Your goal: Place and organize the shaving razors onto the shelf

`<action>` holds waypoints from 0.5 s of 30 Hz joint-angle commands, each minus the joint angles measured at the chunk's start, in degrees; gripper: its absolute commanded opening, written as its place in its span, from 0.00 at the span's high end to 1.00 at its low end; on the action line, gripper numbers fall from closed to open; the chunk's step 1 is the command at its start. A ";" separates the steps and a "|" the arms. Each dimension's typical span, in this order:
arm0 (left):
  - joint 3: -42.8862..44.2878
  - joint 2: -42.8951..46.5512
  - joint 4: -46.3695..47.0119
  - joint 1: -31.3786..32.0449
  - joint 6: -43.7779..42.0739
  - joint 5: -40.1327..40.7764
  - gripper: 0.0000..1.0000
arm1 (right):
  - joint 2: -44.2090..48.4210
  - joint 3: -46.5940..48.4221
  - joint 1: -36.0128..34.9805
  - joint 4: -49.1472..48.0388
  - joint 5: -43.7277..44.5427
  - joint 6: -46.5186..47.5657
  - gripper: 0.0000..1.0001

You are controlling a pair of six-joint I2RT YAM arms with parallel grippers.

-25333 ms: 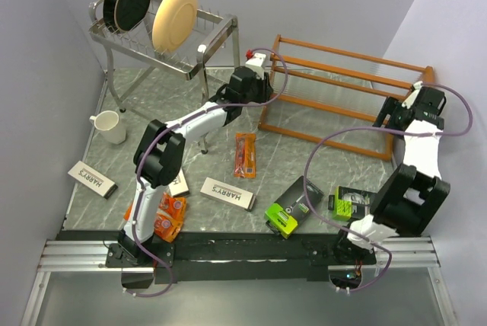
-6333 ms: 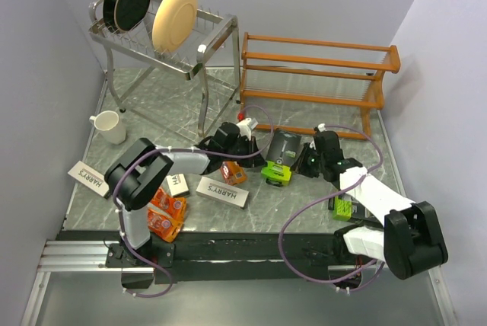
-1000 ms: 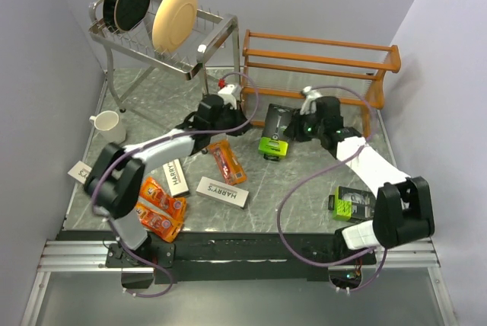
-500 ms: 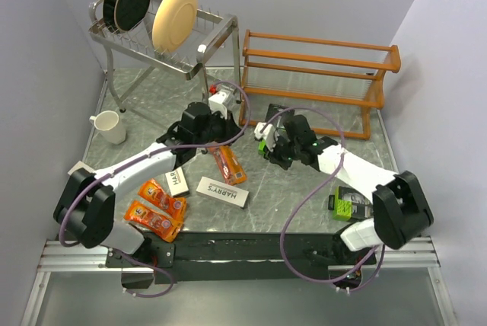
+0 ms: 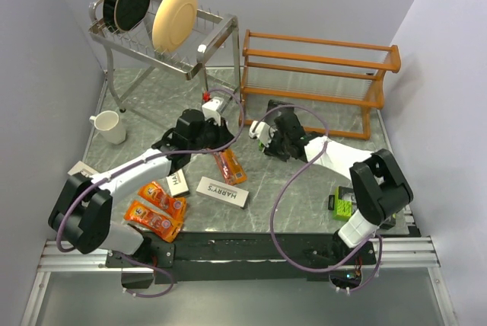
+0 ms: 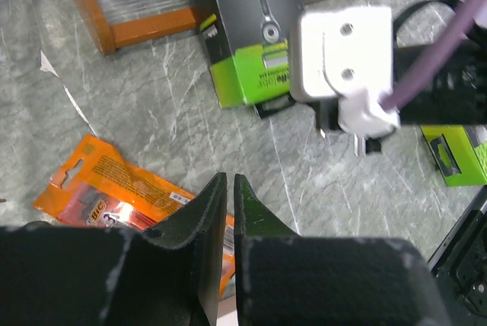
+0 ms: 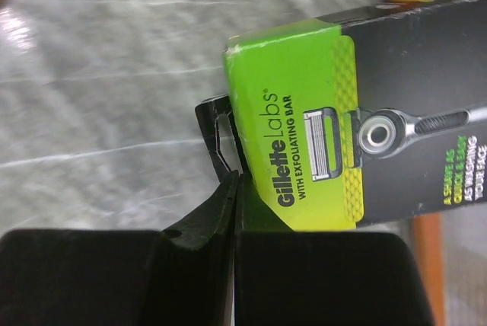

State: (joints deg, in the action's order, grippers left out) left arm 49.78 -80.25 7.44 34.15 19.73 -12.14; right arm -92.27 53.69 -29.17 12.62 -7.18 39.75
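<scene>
Lime-green end of the black-and-lime pack (image 7: 304, 135) is in the middle of the right wrist view. The right claw (image 7: 235, 180) has its fingers pinched nearly together at the pack's black hang tab, so I read it as clamped on that end, though the contact itself is partly hidden. Top view puts that pack at frame centre, just below the lower left corner of the shelf (image 5: 319, 82), which stands upper right on the grey marbled worktop (image 5: 316, 200). In the left wrist view the pack's black end overlaps the shelf's bottom rail at the top of the frame; I can't tell if they touch. The left claw (image 6: 230, 181) is together, with only a hairline slit between the fingers and nothing in it, hanging over an orange pack (image 6: 106, 185) that lies flat on the worktop at lower left of that view. Other stock on the worktop, top view: two more orange packs (image 5: 154, 219) lower left, a HARRY'S box (image 5: 224, 192) lower centre, a second white box (image 5: 177, 183) just left of it, and a third white box (image 5: 82, 168) at the left edge, partly hidden by the left arm. The second black-and-lime pack (image 6: 456, 155) shows at the right edge of the left wrist view. A white mug (image 5: 109, 126) stands at left, and the metal rack (image 5: 163, 36) holding two plates (image 5: 175, 16) is upper left.
</scene>
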 commanded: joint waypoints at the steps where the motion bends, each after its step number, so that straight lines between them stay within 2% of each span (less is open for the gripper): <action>1: -0.91 3.08 2.84 -0.23 -0.48 -0.43 0.85 | -1.41 4.84 0.95 -6.38 6.73 2.17 1.00; 4: -1.26 3.52 2.93 -0.23 -0.57 -0.51 0.85 | -2.91 6.33 1.22 -7.61 9.63 2.97 1.00; 15: -2.23 4.14 3.37 -0.23 -0.39 -0.87 0.84 | -5.64 10.64 2.45 -9.81 11.75 3.85 1.00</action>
State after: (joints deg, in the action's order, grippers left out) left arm 47.57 -77.73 8.58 34.13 19.75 -12.19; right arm -96.57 61.45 -27.31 6.33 2.55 42.37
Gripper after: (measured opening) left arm 0.156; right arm 0.007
